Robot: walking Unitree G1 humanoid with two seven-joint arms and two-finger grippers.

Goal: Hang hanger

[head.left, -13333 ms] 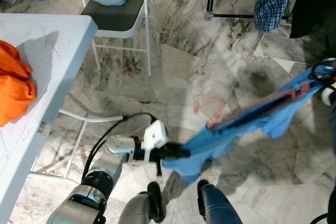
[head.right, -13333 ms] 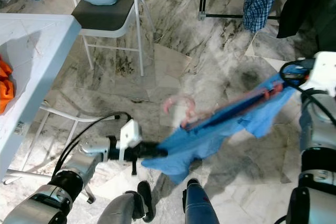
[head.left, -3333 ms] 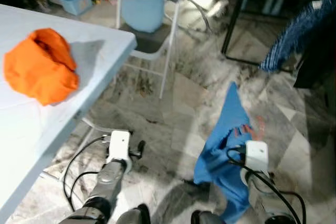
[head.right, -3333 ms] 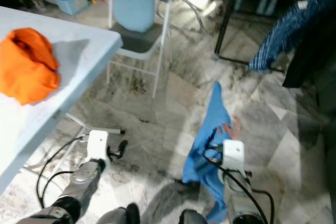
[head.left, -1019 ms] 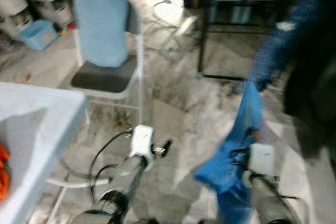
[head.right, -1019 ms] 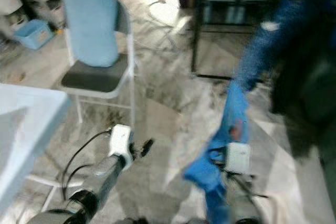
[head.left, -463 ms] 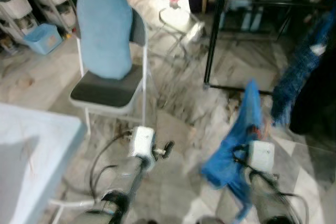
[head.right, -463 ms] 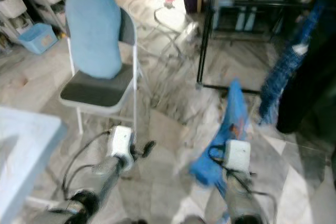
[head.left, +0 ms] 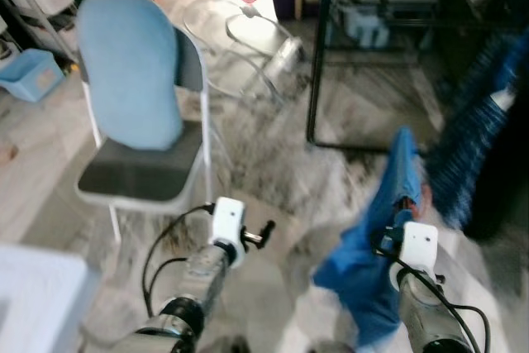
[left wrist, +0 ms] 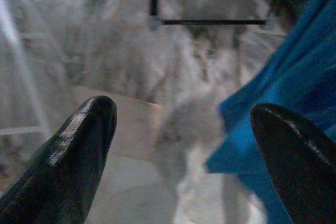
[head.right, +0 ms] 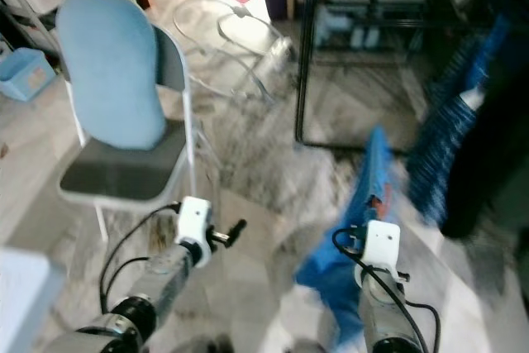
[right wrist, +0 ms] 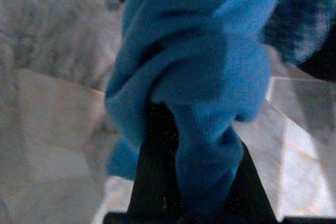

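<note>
A blue garment (head.left: 376, 241) on a pink hanger (head.left: 411, 201) stands up from my right gripper (head.left: 402, 219), which is shut on it low at the right. The cloth bunches over the black fingers (right wrist: 156, 179) in the right wrist view and hides most of the hanger. My left gripper (head.left: 263, 232) is held out low at centre, open, with nothing between its fingertips (left wrist: 86, 129). The blue garment (left wrist: 286, 93) lies to its side. A black clothes rack post (head.left: 319, 47) rises just beyond both grippers.
A folding chair (head.left: 136, 113) with a light blue back stands at the left. A checked blue shirt (head.left: 479, 117) and a dark garment (head.left: 506, 163) hang at the right. A white table corner (head.left: 33, 303) is at lower left. The floor is grey marble (head.left: 264, 163).
The view has shifted toward the rack, and the table has slid nearly out of frame. Long before, both grippers stretched the garment; now the right one holds it alone.
</note>
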